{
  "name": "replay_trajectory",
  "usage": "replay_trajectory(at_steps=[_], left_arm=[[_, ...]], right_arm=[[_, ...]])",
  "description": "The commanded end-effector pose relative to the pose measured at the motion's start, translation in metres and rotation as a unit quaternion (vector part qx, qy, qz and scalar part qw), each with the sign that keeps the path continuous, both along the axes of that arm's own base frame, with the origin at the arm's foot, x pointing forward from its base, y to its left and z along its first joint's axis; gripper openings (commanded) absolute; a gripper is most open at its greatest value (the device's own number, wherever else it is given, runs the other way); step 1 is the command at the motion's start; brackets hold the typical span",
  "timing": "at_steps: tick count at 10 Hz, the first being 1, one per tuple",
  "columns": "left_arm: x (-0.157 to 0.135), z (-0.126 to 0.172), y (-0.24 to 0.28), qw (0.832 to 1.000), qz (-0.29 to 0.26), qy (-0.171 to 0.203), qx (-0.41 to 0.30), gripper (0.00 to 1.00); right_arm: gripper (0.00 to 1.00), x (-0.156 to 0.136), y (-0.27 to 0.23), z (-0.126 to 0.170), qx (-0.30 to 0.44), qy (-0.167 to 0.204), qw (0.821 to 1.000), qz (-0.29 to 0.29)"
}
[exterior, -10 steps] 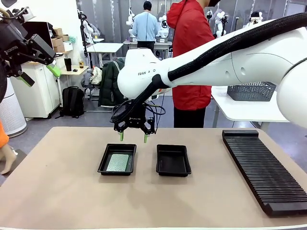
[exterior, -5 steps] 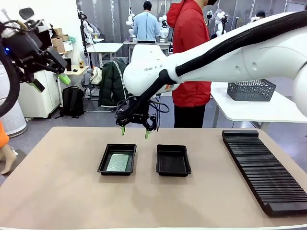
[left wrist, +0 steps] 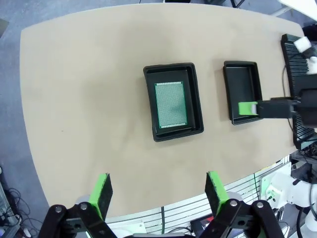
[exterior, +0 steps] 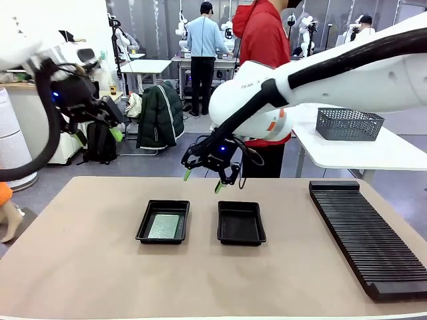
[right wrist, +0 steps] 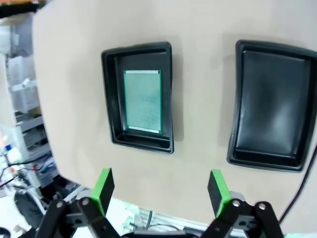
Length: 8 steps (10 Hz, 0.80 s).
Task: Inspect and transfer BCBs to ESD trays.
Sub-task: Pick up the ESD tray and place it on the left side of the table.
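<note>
- Hanging above the table (exterior: 80, 267) in the front view, the right gripper (exterior: 202, 181) has its jaws apart and empty, at 11 o'clock of the empty ESD tray (exterior: 241, 223), not touching it.
- Loaded ESD tray (exterior: 143, 229) sits at 9 o'clock of the empty ESD tray, near but apart. One BCB (exterior: 164, 226) lies flat on its floor.
- Left gripper (exterior: 99, 133) hangs high, at 10 o'clock of the loaded ESD tray.
- Slotted rack (exterior: 367, 233) lies at 3 o'clock of the empty ESD tray.
- Left wrist view: fingers (left wrist: 103, 194) spread wide, nothing between. BCB (left wrist: 171, 104) at 12 o'clock, inside the loaded ESD tray (left wrist: 148, 99). Empty ESD tray (left wrist: 241, 82) at 3 o'clock of it, overlapped by a green pad (left wrist: 247, 108) of the right gripper.
- Right wrist view: fingers (right wrist: 103, 188) spread, nothing between. BCB (right wrist: 142, 100) in the loaded ESD tray (right wrist: 110, 99) at 11 o'clock, empty ESD tray (right wrist: 272, 106) at 1 o'clock.
</note>
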<state>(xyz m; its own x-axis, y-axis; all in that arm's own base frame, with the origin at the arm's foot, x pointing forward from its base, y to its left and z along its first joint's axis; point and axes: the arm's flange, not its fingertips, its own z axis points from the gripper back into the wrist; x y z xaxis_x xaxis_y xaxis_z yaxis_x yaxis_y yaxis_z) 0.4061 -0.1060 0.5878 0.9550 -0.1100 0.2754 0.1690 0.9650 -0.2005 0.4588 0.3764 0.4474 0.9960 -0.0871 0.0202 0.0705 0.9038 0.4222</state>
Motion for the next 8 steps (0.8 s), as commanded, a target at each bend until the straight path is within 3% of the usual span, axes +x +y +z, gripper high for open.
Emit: replay_trajectory(at_steps=[1,8], left_arm=[[0.014,-0.02,-0.023,1.0,0.014,0.009,0.024,1.0],[0.071,-0.12,-0.075,0.993,0.057,0.087,0.061,1.0]], right_arm=[[1.0,-0.014,-0.03,-0.007,0.068,-0.008,0.997,0.026],[1.0,-0.008,-0.069,-0.02,0.165,-0.009,0.984,0.073]])
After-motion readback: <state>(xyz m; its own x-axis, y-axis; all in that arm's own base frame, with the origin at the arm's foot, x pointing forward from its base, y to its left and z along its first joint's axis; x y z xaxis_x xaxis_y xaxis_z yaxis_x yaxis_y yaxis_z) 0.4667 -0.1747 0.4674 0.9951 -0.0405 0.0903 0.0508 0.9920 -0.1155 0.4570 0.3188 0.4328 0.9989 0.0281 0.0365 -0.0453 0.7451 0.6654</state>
